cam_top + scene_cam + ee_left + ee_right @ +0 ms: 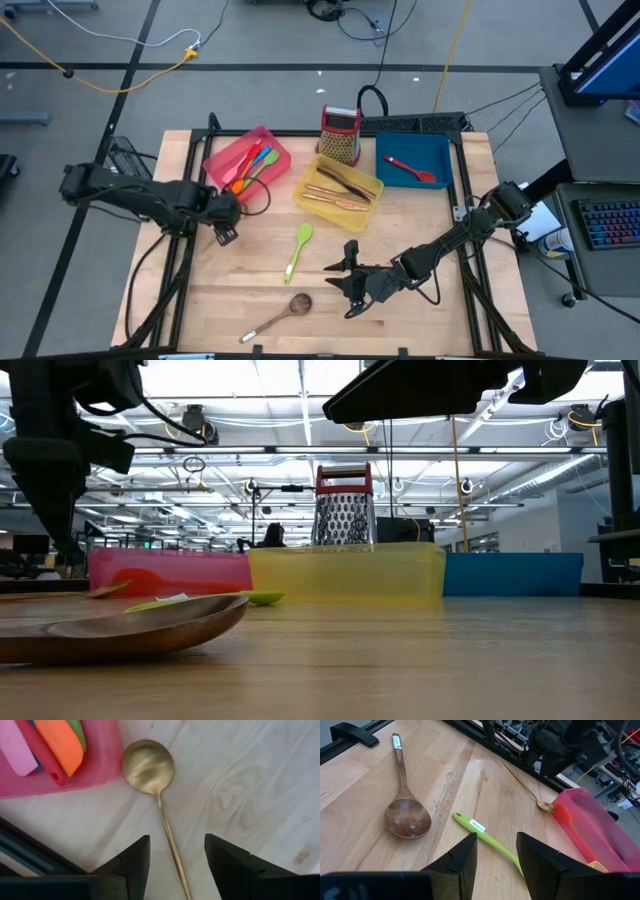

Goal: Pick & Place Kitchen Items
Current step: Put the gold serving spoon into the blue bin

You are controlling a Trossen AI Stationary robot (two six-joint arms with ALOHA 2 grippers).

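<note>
A gold spoon (pixel 159 805) lies flat on the wooden table beside the pink tray (pixel 95 765), its bowl toward the tray. My left gripper (pixel 176 862) points down over the spoon's handle, open, one finger on each side of it without touching. A green spatula (pixel 299 250) and a brown wooden spoon (pixel 280 315) lie flat on the table in the middle and near the front. My right gripper (pixel 345 280) hovers open just right of them, slanting down, nothing between its fingers. The pink tray (pixel 248 158) holds several coloured silicone utensils.
A yellow tray (pixel 338 185) with copper cutlery and a black knife stands at the centre back. A blue tray (pixel 440 150) with a red spatula (pixel 410 168) is to its right. A red-topped grater (pixel 340 133) stands behind them. Bare wood lies front right.
</note>
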